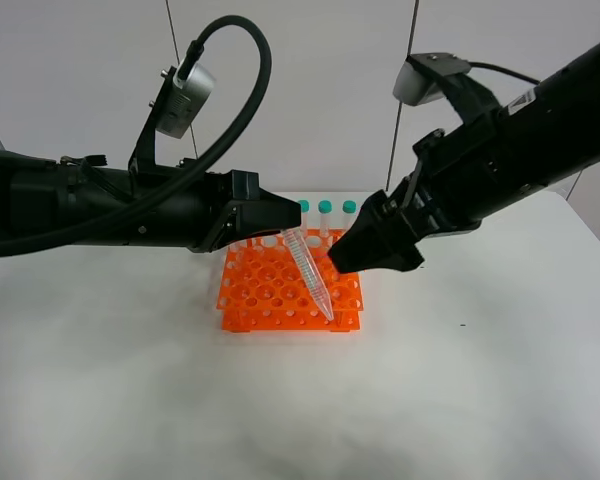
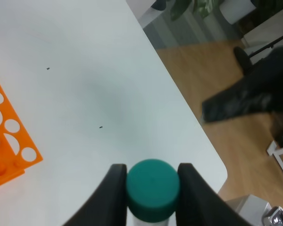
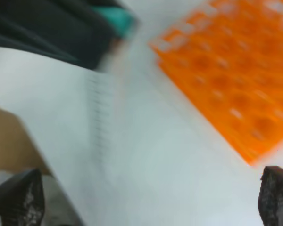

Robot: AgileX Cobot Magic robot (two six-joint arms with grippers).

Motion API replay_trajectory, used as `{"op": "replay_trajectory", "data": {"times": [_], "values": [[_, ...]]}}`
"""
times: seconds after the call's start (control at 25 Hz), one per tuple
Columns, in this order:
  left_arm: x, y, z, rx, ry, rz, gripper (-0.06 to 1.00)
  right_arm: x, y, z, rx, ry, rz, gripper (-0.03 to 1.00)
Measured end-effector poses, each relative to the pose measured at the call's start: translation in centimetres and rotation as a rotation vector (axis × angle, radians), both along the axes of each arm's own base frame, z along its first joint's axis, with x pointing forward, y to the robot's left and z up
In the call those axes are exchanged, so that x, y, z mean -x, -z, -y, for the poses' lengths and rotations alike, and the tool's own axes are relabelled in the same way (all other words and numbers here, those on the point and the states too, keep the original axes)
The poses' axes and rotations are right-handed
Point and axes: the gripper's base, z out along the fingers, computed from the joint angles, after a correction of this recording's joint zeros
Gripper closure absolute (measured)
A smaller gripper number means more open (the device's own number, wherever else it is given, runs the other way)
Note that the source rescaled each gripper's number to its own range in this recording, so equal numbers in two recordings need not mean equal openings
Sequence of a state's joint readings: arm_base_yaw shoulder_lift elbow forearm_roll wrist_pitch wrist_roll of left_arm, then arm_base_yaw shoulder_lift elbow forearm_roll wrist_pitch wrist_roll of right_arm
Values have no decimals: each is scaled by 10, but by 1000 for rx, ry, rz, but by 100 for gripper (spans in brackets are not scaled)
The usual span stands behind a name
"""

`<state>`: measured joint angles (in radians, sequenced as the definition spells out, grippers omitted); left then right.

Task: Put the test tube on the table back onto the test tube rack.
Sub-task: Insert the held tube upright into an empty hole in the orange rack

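Note:
My left gripper (image 1: pixel 283 232) is shut on the test tube (image 1: pixel 310 270) near its cap and holds it tilted over the orange test tube rack (image 1: pixel 270 290), tip pointing down toward the rack's right front holes. In the left wrist view the teal cap (image 2: pixel 153 188) sits clamped between the two black fingers (image 2: pixel 109 193). My right gripper (image 1: pixel 365 255) hovers just right of the tube, above the rack's right edge; in the right wrist view its fingertips (image 3: pixel 19 197) stand wide apart, and the blurred tube (image 3: pixel 104 108) and rack (image 3: pixel 226 80) show.
Three teal-capped tubes (image 1: pixel 325 210) stand in the rack's back row. The white table (image 1: pixel 130 400) spreads all around the rack. The table's rounded corner (image 2: pixel 217 174) and the wooden floor beyond it show in the left wrist view.

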<state>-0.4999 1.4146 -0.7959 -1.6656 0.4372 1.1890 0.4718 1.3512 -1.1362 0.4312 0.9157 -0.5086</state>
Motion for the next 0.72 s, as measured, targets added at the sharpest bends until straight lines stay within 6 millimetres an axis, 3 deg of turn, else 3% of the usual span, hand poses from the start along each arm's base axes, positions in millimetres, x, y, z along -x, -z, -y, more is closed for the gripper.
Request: {"op": "replay_trajectory", "data": {"times": [0.2,0.36,0.52,0.64,0.72], "values": [[0,0,0,-1,0,1,94,-13,0,24,163,214,25,-2],[0,0,0,-3,-3,1,94,-30,5,59,214,373,8,-2],[0,0,0,-4,-6,1,94,-52,20,108,238,568,-67,-2],[-1,0,0,-5,-7,1,94,-56,30,141,255,708,-175,-2],[-1,0,0,-6,-8,2,94,-52,33,151,275,742,-236,-2]]}}
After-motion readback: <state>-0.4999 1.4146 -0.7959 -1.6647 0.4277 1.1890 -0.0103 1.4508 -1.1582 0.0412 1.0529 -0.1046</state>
